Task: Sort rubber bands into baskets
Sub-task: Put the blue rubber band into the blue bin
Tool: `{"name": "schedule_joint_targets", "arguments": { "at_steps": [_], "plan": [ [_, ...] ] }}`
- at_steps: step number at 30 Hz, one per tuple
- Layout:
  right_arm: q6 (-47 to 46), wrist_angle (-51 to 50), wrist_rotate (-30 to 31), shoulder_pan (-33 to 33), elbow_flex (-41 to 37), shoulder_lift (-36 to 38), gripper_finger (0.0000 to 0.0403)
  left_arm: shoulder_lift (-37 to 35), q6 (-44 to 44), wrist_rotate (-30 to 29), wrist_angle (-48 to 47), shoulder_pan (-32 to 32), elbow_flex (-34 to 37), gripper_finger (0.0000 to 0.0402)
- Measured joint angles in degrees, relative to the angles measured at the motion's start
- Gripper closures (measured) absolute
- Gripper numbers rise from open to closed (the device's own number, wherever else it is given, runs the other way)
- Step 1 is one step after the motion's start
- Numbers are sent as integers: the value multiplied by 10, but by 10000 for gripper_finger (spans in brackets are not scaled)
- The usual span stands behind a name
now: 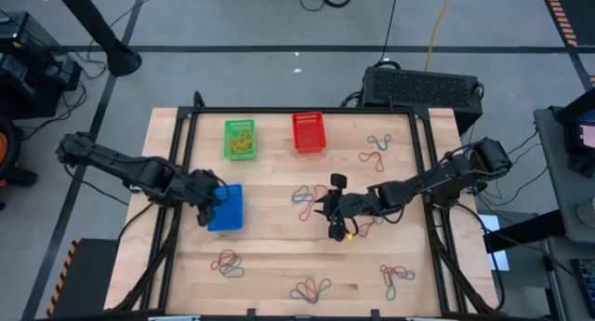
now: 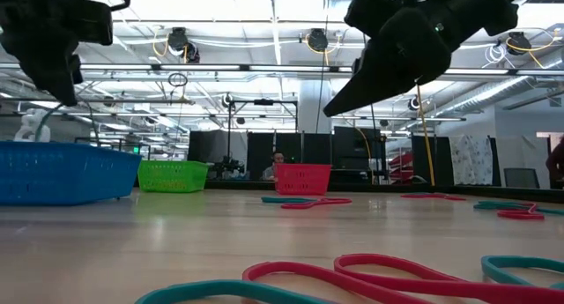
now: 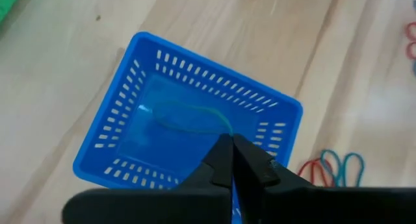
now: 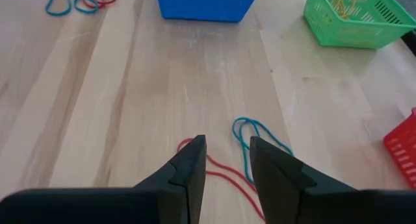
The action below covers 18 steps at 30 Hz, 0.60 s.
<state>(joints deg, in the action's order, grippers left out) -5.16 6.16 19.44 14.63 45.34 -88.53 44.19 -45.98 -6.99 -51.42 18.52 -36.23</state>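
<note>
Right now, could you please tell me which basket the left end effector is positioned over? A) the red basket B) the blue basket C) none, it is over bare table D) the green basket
B: in the high view the left end effector is over the blue basket, and its wrist view looks down past shut fingers into that basket, with a thin blue-green rubber band hanging from them.
</note>
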Motion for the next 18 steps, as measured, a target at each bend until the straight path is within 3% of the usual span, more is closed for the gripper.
{"name": "schedule_joint_targets", "arguments": {
  "at_steps": [13, 18],
  "plan": [
    [-7, -10, -1, 1, 0, 0, 291, 31, 49, -16, -2, 0, 0, 295],
    [-12, -9, -1, 1, 0, 0, 291, 30, 45, -8, 15, 0, -16, 282]
  ]
}}
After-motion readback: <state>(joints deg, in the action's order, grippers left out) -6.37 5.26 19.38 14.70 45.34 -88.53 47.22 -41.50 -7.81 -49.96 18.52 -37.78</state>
